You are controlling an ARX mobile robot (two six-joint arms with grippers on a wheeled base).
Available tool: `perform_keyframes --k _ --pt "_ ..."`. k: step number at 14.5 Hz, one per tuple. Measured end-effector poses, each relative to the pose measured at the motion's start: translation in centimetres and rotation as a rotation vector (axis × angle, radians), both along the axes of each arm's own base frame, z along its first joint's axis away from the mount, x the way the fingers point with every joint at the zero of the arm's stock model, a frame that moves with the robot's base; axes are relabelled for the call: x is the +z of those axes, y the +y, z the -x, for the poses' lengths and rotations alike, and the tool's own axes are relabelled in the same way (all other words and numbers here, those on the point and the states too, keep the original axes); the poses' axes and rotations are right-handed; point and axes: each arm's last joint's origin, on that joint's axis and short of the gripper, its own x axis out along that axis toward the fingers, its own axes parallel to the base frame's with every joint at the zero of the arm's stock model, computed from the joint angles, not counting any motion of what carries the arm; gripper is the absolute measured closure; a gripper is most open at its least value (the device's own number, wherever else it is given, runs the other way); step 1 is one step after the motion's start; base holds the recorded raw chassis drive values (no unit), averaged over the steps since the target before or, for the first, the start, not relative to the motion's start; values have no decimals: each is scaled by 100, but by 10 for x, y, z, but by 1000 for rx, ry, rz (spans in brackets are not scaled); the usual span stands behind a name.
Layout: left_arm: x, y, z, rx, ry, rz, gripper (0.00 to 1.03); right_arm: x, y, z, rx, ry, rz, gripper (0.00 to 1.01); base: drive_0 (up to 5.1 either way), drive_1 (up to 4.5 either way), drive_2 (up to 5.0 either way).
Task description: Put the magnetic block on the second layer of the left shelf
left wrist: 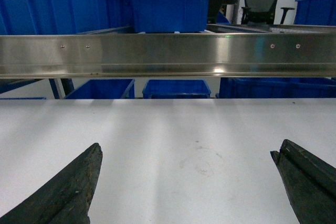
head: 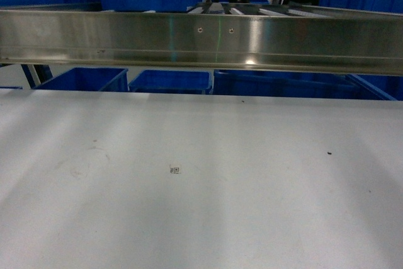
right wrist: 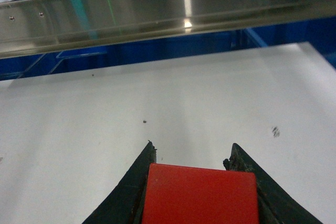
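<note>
Over the bare white table (head: 201,206), the right gripper (right wrist: 191,153) clamps the red block (right wrist: 199,195) and the left gripper (left wrist: 186,177) gapes empty, so on the way to the shelf (head: 201,39) the block could strike its steel rail and slip out.

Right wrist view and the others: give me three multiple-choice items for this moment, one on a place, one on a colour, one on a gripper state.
1. Where is the magnetic block?
A. lying on the table
B. between the right gripper's fingers
C. in a blue crate

2. What colour are the crates behind the steel rail?
A. blue
B. green
C. grey

3. How is the left gripper?
A. shut on the block
B. shut empty
C. open, empty

Key: B, the magnetic block sits in the right gripper. A, the crates beyond the steel rail are blue. C, the left gripper shows fingers wide apart over the bare table.
</note>
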Motion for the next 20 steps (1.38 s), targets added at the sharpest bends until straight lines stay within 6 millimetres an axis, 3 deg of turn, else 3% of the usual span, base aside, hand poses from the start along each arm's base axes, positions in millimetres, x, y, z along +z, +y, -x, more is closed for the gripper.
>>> perform_keyframes --k 6,20 --pt "0 0 0 0 0 0 5 0 6 3 26 -19 150 67 0 0 0" --pt "0 0 0 1 0 0 5 1 2 1 42 -29 147 67 0 0 0"
